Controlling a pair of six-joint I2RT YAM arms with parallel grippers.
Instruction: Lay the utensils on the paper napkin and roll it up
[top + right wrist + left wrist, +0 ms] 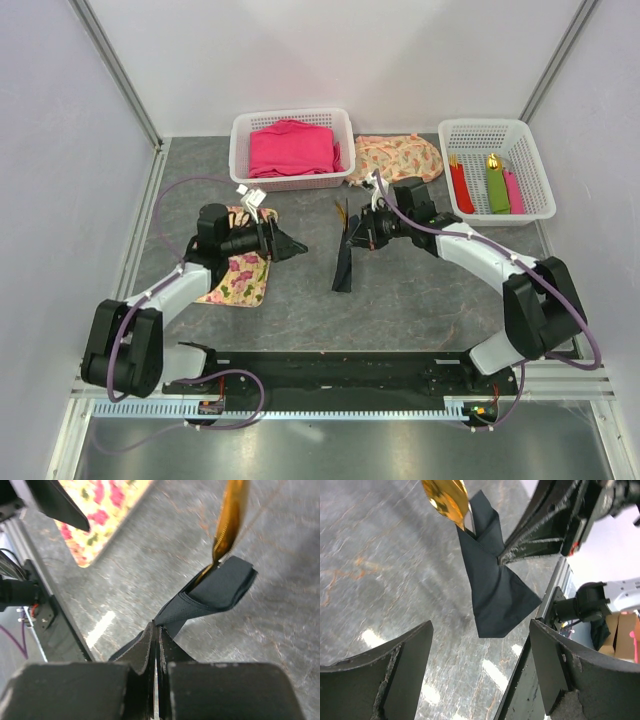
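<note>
The black paper napkin (343, 268) is folded around the utensils and hangs lifted off the table, its lower end trailing down. My right gripper (357, 232) is shut on one edge of it; the right wrist view shows the fingers (150, 650) pinching the napkin (215, 592), with a gold utensil head (230, 520) sticking out of the fold. My left gripper (288, 246) is open and empty just left of the bundle. In the left wrist view it (481, 627) faces the napkin (495, 580) and a gold spoon head (447, 500).
A floral mat (238, 278) lies under the left arm. A white basket (240, 150) with a pink cloth stands at the back. A second white basket (497, 130) at the back right holds red, green and pink rolls. A floral cloth (400, 158) lies between them.
</note>
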